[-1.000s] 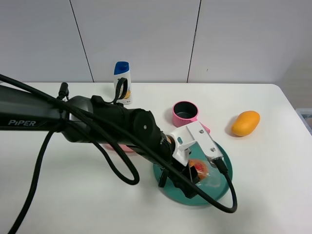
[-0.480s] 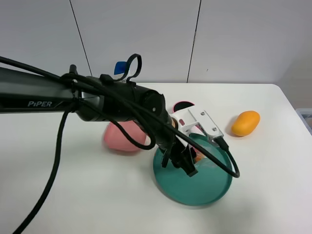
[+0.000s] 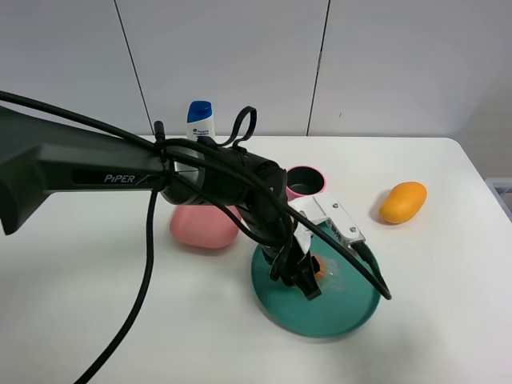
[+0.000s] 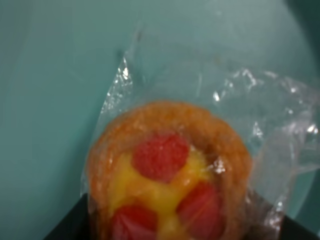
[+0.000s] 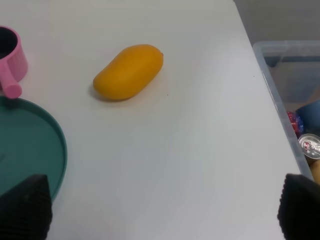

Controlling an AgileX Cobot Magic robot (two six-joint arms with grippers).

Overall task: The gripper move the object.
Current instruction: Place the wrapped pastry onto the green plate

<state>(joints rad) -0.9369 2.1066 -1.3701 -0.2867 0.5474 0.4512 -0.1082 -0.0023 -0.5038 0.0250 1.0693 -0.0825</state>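
Observation:
The object is a round golden-brown pastry (image 4: pixel 167 170) with red spots, wrapped in clear crinkly plastic. In the exterior view it (image 3: pixel 319 269) is just over the teal plate (image 3: pixel 352 308), near its middle. My left gripper (image 3: pixel 302 274) reaches across from the left, points down at the plate and is shut on the pastry. In the left wrist view its dark fingertips (image 4: pixel 67 225) flank the pastry. My right gripper (image 5: pixel 162 210) is open and empty over bare table, and it does not show in the exterior view.
An orange mango (image 3: pixel 402 202) lies to the right of the plate and also shows in the right wrist view (image 5: pixel 128 71). A pink cup (image 3: pixel 304 184) stands behind the plate. A pink bowl-like item (image 3: pixel 204 226) and a bottle (image 3: pixel 200 120) are on the left. A clear bin (image 5: pixel 295 100) stands off the table's right edge.
The left arm shifted a little, uncovering the pink item. The gripper lifted the pastry slightly, then came back down close over the plate.

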